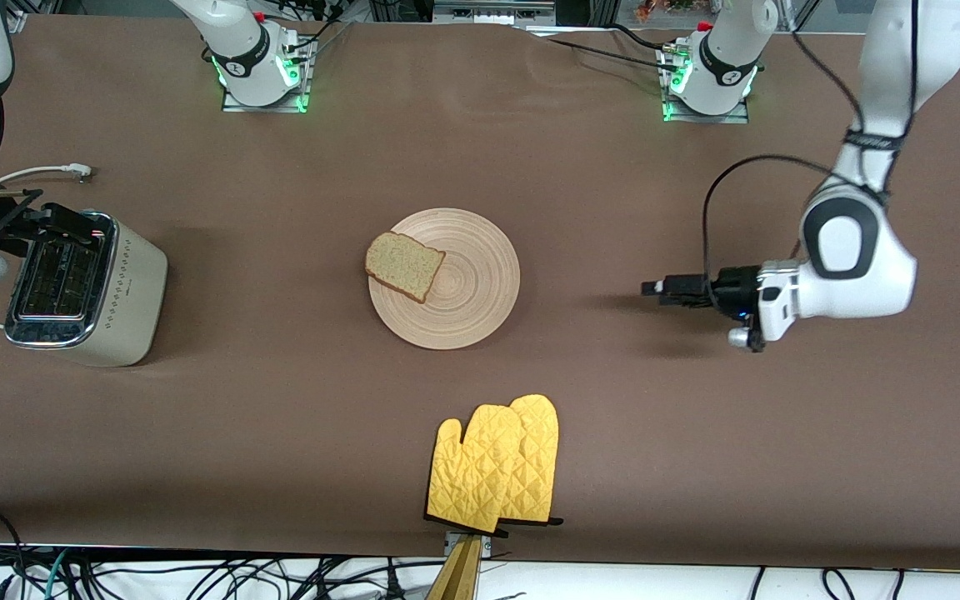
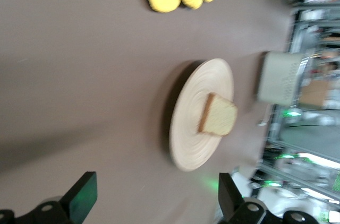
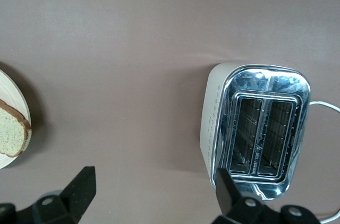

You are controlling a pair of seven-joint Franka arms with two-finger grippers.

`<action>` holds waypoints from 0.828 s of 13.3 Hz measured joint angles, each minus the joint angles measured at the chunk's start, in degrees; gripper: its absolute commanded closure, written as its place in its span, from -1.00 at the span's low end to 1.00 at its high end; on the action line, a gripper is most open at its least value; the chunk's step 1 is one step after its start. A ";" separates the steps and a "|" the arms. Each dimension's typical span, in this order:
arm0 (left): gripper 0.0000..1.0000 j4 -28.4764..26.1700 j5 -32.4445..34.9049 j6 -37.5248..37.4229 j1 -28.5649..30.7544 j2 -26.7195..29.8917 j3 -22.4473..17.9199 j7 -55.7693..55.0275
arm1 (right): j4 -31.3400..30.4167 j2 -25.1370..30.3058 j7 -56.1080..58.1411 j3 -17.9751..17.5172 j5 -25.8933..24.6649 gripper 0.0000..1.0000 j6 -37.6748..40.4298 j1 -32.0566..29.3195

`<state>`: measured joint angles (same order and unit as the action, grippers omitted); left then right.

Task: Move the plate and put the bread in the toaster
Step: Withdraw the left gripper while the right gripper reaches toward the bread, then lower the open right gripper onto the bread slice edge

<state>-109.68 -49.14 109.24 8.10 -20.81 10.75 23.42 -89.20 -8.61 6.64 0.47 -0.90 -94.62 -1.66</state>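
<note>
The bread [image 1: 404, 265] lay on the plate [image 1: 472, 292] at mid-table, overhanging the rim toward the toaster [image 1: 84, 287]. The left gripper [image 1: 655, 288], spread and empty, hung beside the plate; the right gripper [image 1: 47, 218], spread, hovered over the toaster. A careless pinch might tip the overhanging slice off.

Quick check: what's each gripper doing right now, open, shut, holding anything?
Left gripper: open, empty, above the table beside the plate.
Right gripper: open, empty, over the toaster.
</note>
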 measured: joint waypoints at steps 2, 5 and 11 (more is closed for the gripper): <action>-1.00 -0.38 11.31 -2.20 0.31 6.01 0.14 -5.12 | -0.07 -0.41 -0.02 0.11 0.73 -1.00 1.15 -0.12; -1.00 0.24 30.59 -5.48 -0.04 11.35 1.81 -11.25 | -2.21 -0.94 -4.61 0.20 9.75 -1.00 2.04 -0.22; -1.00 10.09 53.28 -10.05 -2.06 12.92 1.45 -14.61 | -17.13 -1.42 -18.72 -4.44 17.46 -1.00 -11.50 0.49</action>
<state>-99.60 4.14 99.19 6.03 -7.89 12.20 8.81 -106.33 -10.03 -12.07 -3.97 16.56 -106.11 -1.17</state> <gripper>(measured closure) 0.000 0.000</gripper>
